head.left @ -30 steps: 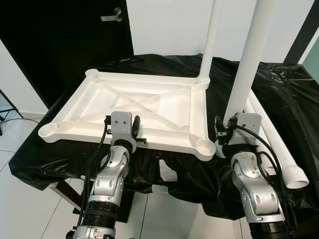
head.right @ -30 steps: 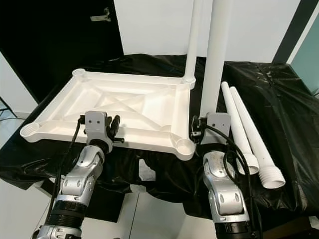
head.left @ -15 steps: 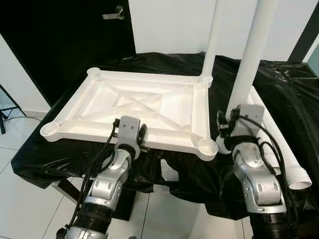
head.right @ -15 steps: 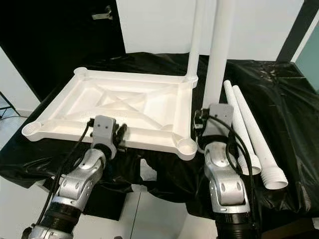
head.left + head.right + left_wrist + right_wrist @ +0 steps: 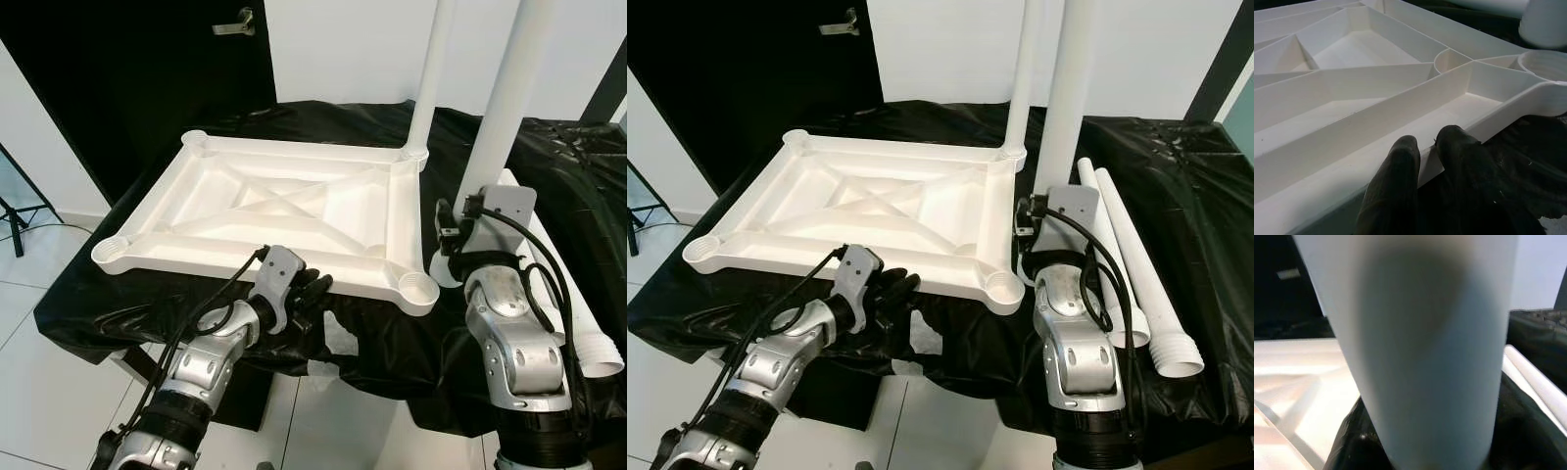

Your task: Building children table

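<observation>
On the black-draped table (image 5: 549,157) the white tabletop (image 5: 284,211) lay underside up, one leg (image 5: 429,88) standing in its far right corner socket, while the right claw (image 5: 1425,450) was closed around a second leg (image 5: 500,117) held upright just beside the empty near right socket (image 5: 416,289). Two spare legs (image 5: 1136,274) lay alongside. With the left claw (image 5: 1427,147) nearly closed, its fingertips merely resting at the near rim, a tilted or off-centre descent would probably have caught the socket lip and pushed the unrestrained tabletop across the slippery cover.
</observation>
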Tool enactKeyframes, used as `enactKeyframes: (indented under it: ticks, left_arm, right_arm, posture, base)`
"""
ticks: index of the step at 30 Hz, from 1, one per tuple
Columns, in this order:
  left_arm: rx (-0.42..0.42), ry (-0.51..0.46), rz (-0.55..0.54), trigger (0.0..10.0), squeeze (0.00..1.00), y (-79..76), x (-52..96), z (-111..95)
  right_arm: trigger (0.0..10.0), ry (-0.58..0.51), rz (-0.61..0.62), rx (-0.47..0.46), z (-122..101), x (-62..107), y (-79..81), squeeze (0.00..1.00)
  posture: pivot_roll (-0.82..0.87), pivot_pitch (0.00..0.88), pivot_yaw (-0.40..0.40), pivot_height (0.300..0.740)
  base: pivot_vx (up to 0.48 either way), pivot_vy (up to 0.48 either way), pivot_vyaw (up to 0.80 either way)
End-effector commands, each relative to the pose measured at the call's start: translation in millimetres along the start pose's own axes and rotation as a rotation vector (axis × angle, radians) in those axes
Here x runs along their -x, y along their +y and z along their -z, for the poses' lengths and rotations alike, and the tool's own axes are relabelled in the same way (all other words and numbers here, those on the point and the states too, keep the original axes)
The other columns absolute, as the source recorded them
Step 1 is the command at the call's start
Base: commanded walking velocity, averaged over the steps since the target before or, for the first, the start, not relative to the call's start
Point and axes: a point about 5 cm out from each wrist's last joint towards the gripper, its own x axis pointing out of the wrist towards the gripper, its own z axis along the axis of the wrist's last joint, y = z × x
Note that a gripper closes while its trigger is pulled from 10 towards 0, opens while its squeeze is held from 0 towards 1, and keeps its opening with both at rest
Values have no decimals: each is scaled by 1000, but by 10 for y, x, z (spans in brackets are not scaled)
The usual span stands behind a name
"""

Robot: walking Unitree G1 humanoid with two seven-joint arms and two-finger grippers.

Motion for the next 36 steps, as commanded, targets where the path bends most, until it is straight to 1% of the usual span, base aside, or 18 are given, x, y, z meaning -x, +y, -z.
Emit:
enactKeyframes:
  ticks: [1,5,6,8,9,11,12,13,14,20,24,27,28,29,30,31,32,36]
  left_arm:
    - [60,105,4,10000,0,-40,-32,250]
    - [73,61,18,10000,0,-37,-67,174]
    - [64,50,39,10000,0,-45,-78,143]
    - [6,62,73,10000,0,-60,-93,129]
    - [6,62,73,10000,0,-60,-93,129]
    - [-25,57,129,10000,0,-84,-100,113]
    - [-25,57,129,10000,0,-84,-100,113]
    - [-37,29,202,10000,0,-120,-97,51]
    - [-43,17,231,10000,0,-137,-94,20]
    - [-58,-22,294,10000,0,-179,-96,-64]
    - [-76,-80,455,10000,0,-310,-18,-175]
    - [-89,-87,495,10000,0,-311,8,-197]
    - [-98,-98,528,10000,0,-305,23,-231]
    - [-98,-98,528,10000,0,-305,23,-231]
    - [-106,-107,560,10000,0,-303,36,-263]
    - [-106,-107,560,10000,0,-303,36,-263]
    - [-116,-110,600,10000,0,-303,43,-295]
    - [-150,-97,621,10000,0,-281,11,-311]
  right_arm:
    - [10000,-28,-21,-1,-96,-9,10,0]
    - [10000,-38,-25,3,-132,-21,1,0]
    - [10000,-41,-24,4,-144,-30,-6,0]
    - [10000,-44,-24,3,-163,-49,-14,0]
    - [10000,-44,-24,3,-163,-49,-14,0]
    - [10000,-51,-27,1,-190,-79,-11,0]
    - [10000,-51,-27,1,-190,-79,-11,0]
    - [10000,-58,-37,0,-213,-109,5,0]
    - [10000,-58,-41,0,-215,-120,13,0]
    - [10000,-53,-51,-3,-211,-139,39,0]
    - [10000,-28,-55,-24,-156,-143,75,0]
    - [10000,-19,-55,-28,-135,-142,82,0]
    - [10000,-12,-55,-31,-120,-144,89,0]
    - [10000,-12,-55,-31,-120,-144,89,0]
    - [10000,-6,-56,-34,-109,-146,96,0]
    - [10000,-6,-56,-34,-109,-146,96,0]
    - [10000,-2,-58,-35,-99,-150,106,0]
    - [10000,2,-61,-36,-89,-157,122,0]
  posture:
    - [-119,0,12,740]
    - [-119,0,12,740]
    - [-118,0,10,740]
    - [-116,0,8,740]
    - [-116,0,8,740]
    - [-116,0,7,740]
    - [-116,0,7,740]
    - [-117,0,9,740]
    - [-117,0,9,740]
    - [-116,0,11,740]
    - [-113,0,18,740]
    - [-111,0,19,740]
    - [-110,0,18,740]
    - [-110,0,18,740]
    - [-110,0,18,740]
    - [-110,0,18,740]
    - [-110,0,19,740]
    - [-114,0,22,740]
  base:
    - [0,0,0]
    - [0,0,0]
    - [0,0,0]
    - [0,0,0]
    - [0,0,0]
    - [0,0,0]
    - [0,0,0]
    - [0,0,0]
    - [0,0,0]
    - [0,0,0]
    - [0,0,0]
    - [0,0,0]
    - [0,0,0]
    - [0,0,0]
    - [0,0,0]
    - [0,0,0]
    - [0,0,0]
    - [0,0,0]
